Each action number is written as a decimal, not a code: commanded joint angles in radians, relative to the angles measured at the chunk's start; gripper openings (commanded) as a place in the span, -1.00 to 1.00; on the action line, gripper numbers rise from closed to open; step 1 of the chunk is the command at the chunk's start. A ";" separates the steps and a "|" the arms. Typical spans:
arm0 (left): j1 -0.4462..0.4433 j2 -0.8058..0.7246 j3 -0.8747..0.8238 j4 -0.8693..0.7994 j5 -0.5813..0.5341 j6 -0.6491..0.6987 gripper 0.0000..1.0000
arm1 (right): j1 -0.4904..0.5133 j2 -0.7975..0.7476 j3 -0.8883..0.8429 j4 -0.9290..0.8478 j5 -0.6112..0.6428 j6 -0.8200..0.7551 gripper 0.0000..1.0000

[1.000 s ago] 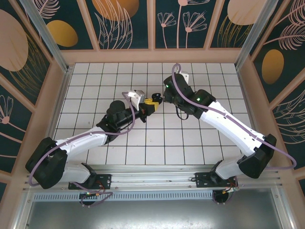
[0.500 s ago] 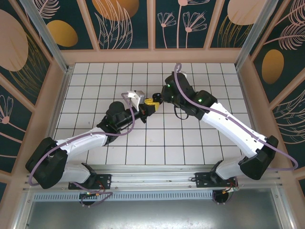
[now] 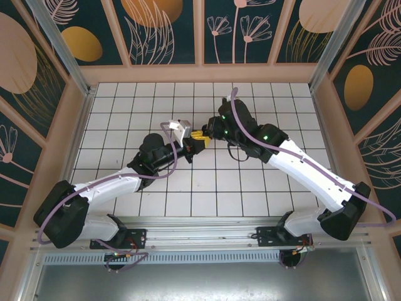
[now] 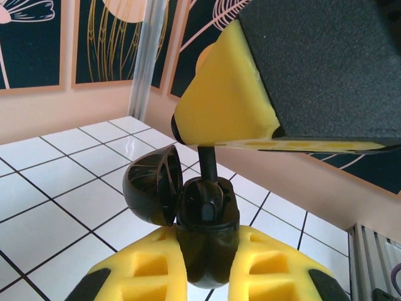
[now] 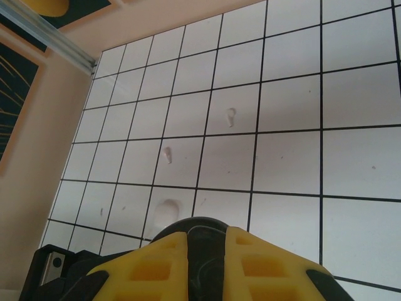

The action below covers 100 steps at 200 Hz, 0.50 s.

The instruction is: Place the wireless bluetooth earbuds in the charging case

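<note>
Here, one earbud point(image 4: 208, 164) is being held upright at the mouth of the charging case point(image 4: 207, 241), with its short stem pointing straight up and its bulb end sitting low between the case walls. Whether the bulb is fully seated cannot be told. The long axis of the earbud is running vertically, in line with the well beneath it, so the case is lying directly under the claw that is carrying the piece, not off to either side.

The stem's top is being pinched by the right claw point(image 5: 203, 248), which is clenched on it from above; in the left wrist view its yellow pad is hanging just over the case. The case itself is being grasped at its lower body by the left claw point(image 4: 210, 254), clenched around it and keeping it off the desk point(image 3: 125, 106). The lid point(image 4: 147, 188) is being left swung open to the left, clear of the stem.

In the overhead view the two claws are being brought tip to tip near the middle of the desk, the left arm reaching in from the near left and the right arm from the right. The coming move is judged to turn on that vertical alignment: a straight push down along the stem, made by the right arm, being the nearer to the earbud.
</note>
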 commanded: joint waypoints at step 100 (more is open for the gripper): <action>-0.003 -0.016 0.001 0.071 0.006 -0.033 -1.00 | 0.015 -0.070 -0.076 0.015 -0.028 -0.032 -0.69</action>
